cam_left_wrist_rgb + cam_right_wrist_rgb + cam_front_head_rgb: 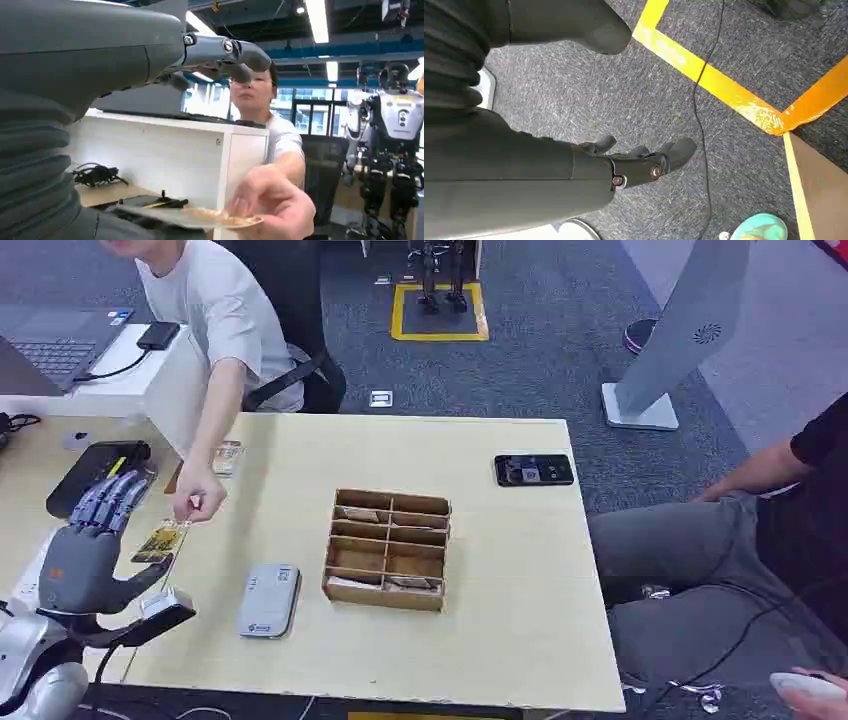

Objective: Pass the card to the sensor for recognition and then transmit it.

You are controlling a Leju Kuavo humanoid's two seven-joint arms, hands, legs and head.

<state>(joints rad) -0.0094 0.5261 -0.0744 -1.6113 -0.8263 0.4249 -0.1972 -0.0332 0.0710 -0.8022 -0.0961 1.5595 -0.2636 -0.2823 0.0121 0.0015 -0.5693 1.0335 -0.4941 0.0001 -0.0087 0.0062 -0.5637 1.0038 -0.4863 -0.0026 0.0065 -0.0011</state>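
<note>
A person's hand [197, 498] reaches over the table's left edge and holds out a yellowish card [158, 541]. My left hand [92, 550] is raised beside it with its fingers straight and apart, and the card's near end lies by the thumb. In the left wrist view the card [200, 218] lies flat in the person's fingers [272, 205], well below my spread fingers [225, 52], which do not close on it. The grey-white sensor [269, 600] lies on the table near the front edge. My right hand [639, 162] hangs over the carpet, loosely spread and holding nothing.
A wooden compartment box [388, 548] stands mid-table, right of the sensor. A black phone [533, 469] lies at the far right. Another card [226, 456] sits behind the person's hand. A laptop [55, 345] and black case [95, 468] are at the left. A second person [740, 530] sits at the right.
</note>
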